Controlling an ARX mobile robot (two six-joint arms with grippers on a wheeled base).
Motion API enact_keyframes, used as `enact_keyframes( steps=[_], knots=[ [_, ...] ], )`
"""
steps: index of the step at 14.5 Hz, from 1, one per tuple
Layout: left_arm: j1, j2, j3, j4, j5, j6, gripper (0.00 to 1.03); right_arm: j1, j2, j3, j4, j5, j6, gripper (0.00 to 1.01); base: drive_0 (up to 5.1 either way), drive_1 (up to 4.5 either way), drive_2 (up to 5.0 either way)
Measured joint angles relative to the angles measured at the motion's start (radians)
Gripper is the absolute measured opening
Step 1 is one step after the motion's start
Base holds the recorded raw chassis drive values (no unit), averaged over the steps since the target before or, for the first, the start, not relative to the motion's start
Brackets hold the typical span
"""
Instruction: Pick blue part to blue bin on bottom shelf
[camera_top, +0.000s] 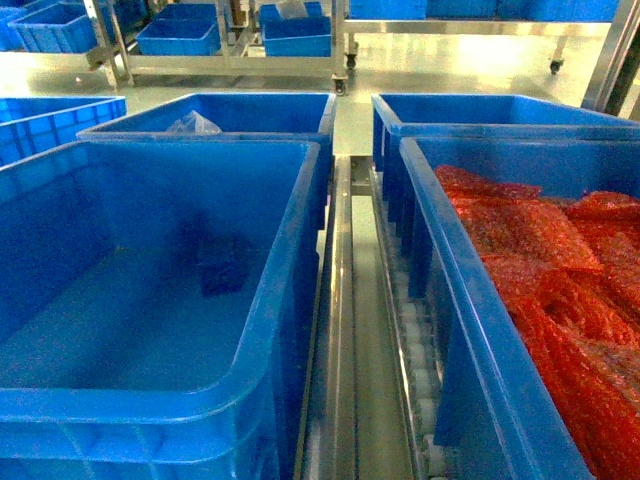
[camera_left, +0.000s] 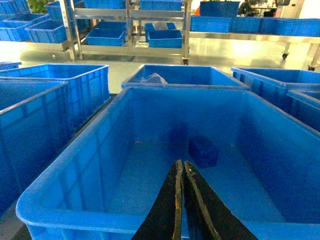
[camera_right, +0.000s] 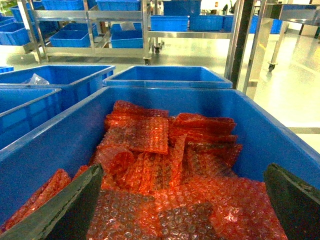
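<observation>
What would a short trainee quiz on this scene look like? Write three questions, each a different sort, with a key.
1. True or false: the blue part lies inside the blue bin.
2. The neighbouring crate holds: A) red bubble-wrap bags B) yellow buttons C) nothing.
3. Fill in: the left gripper is ____, the right gripper is ____.

Key: 1 true; 2 A; 3 shut, open.

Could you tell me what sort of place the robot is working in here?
Most likely a factory or warehouse parts-storage area. Large blue crates such as the blue bin sit in rows on a steel roller rack, one crate holds red bubble-wrap bags, and wheeled metal shelving with more crates stands across a shiny floor.
</observation>
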Motion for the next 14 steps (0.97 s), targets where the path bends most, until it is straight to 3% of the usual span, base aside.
enact_keyframes(
  steps=[2, 4, 7, 8, 9, 14],
  knots=[
    [0.000, 0.000, 0.000, 0.000, 0.000, 0.000, 0.21, 0.000, 0.000, 0.000, 0.000, 0.000, 0.000, 0.98, 0.0, 0.00, 0.0],
    [0.000, 0.000, 0.000, 0.000, 0.000, 0.000, 0.52, 0.000, 0.000, 0.000, 0.000, 0.000, 0.000, 0.98, 0.0, 0.00, 0.0],
    [0.000, 0.000, 0.000, 0.000, 0.000, 0.000, 0.80, 0.000, 0.000, 0.000, 0.000, 0.000, 0.000, 0.98, 0.0, 0.00, 0.0],
    [0.000, 0.000, 0.000, 0.000, 0.000, 0.000, 0.95, 0.000, 0.000, 0.000, 0.000, 0.000, 0.000, 0.98, 0.0, 0.00, 0.0],
    [0.000, 0.000, 0.000, 0.000, 0.000, 0.002, 0.99, 0.000, 0.000, 0.000, 0.000, 0.000, 0.000, 0.98, 0.0, 0.00, 0.0],
    [0.000, 0.000, 0.000, 0.000, 0.000, 0.002, 0.98, 0.000, 0.000, 0.000, 0.000, 0.000, 0.000, 0.98, 0.0, 0.00, 0.0]
  ],
)
